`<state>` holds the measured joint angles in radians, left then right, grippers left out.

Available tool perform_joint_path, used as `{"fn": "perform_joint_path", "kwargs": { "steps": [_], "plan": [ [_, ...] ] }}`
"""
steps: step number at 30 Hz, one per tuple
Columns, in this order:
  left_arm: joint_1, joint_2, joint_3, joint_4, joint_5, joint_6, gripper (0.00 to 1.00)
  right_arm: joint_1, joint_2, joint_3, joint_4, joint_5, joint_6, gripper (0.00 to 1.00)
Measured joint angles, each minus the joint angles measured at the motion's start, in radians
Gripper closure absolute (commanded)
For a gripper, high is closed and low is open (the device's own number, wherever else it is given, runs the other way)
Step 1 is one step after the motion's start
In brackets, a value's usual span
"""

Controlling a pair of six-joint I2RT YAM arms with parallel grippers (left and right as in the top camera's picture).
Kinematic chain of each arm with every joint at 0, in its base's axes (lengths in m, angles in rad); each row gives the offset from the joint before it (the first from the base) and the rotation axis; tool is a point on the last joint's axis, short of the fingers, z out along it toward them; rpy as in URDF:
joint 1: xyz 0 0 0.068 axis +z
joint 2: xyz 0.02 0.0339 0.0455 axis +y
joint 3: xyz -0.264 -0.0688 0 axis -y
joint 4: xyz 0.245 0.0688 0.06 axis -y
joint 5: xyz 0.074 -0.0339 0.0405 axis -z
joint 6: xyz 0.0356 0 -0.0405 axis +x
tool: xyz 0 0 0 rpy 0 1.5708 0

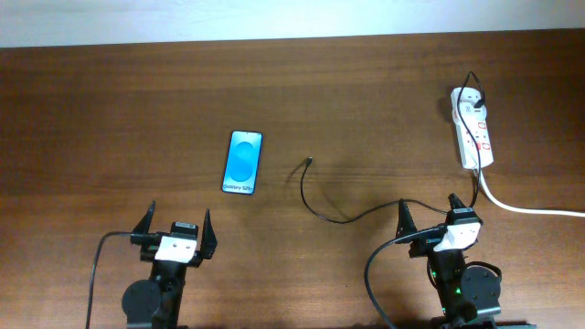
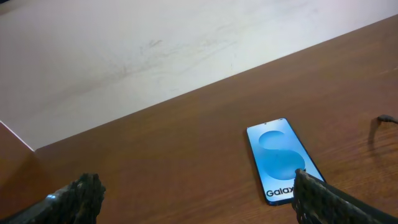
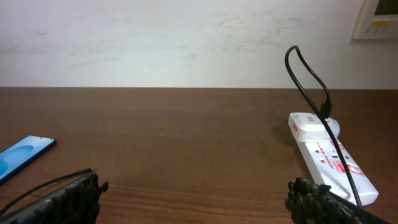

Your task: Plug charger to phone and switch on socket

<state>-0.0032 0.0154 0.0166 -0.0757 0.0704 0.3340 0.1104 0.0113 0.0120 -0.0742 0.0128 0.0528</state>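
Observation:
The phone [image 1: 242, 162] lies flat on the wooden table, blue screen up; it also shows in the left wrist view [image 2: 281, 157] and at the left edge of the right wrist view [image 3: 22, 157]. The charger cable [image 1: 322, 207] curves across the table, its plug tip [image 1: 311, 163] lying loose right of the phone. The white socket strip [image 1: 473, 129] is at the far right, the cable's adapter plugged into its far end [image 3: 311, 124]. My left gripper [image 1: 175, 228] is open and empty, near the front edge below the phone. My right gripper [image 1: 427, 215] is open and empty, below the socket.
The socket's thick white cord [image 1: 530, 208] runs off to the right edge. A white wall [image 3: 186, 37] stands behind the table's far edge. A pale wall fitting [image 3: 378, 18] shows at the top right.

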Motion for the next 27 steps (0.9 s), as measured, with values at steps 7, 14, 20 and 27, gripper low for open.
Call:
{"fn": "perform_joint_path", "kwargs": {
  "steps": [7,14,20,27],
  "plan": [
    [0.000,0.000,0.000,0.000,0.000,0.000,0.01,0.000,0.000,0.000,0.000,0.000,0.000,0.02],
    [0.000,0.000,0.000,0.000,0.000,0.000,0.01,0.000,0.000,0.000,0.000,0.000,0.000,0.02],
    [0.000,0.000,0.000,0.000,0.000,0.000,0.01,0.000,0.000,0.000,0.000,0.000,0.000,0.02],
    [0.000,0.000,0.000,0.014,0.017,-0.041,0.01,0.000,0.000,0.000,0.000,0.000,0.000,0.02]
  ]
}}
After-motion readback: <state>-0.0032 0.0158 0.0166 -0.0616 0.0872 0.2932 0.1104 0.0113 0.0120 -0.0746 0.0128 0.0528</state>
